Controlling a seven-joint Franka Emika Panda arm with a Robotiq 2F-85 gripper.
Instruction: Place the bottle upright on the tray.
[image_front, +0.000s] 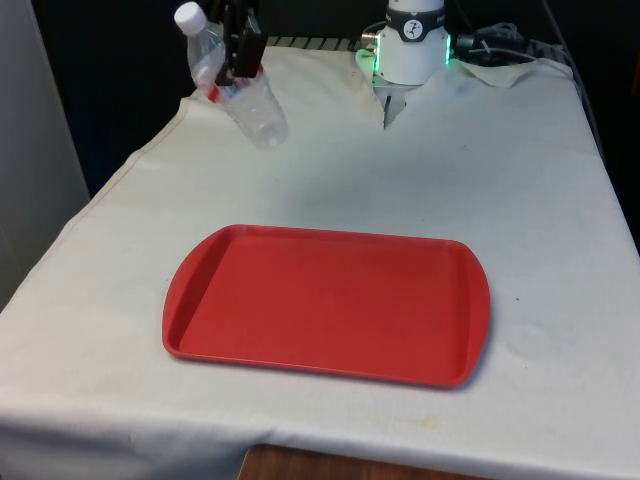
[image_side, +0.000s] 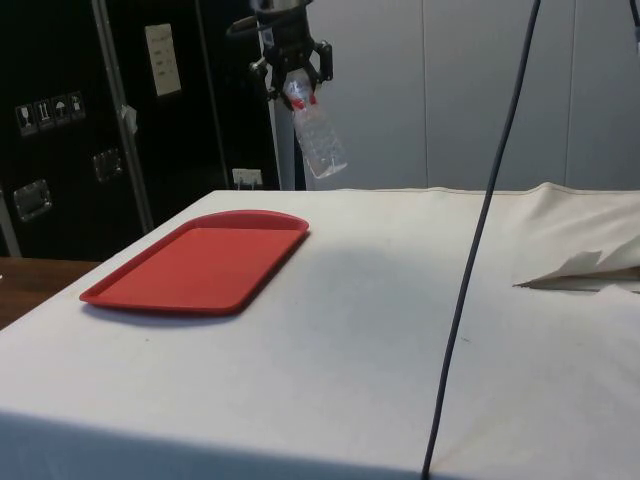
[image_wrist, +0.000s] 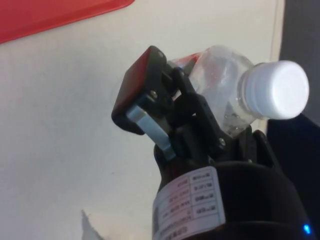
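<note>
we had the end effector (image_front: 238, 62) clenched on the bottle (image_front: 240, 90) around its middle, hanging tilted above the counter's (image_front: 520, 200) far edge, well apart from the red tray (image_front: 320, 300). it looked empty, light, thin-walled and slippery; squeezing harder might crush it.

No legible text; label on claw (image_wrist: 190, 125) body too blurred to read.

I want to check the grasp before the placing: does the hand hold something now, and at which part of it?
Yes. The hand holds the clear plastic bottle around its middle, well below the white cap, in the air and tilted, off the red tray.
</note>
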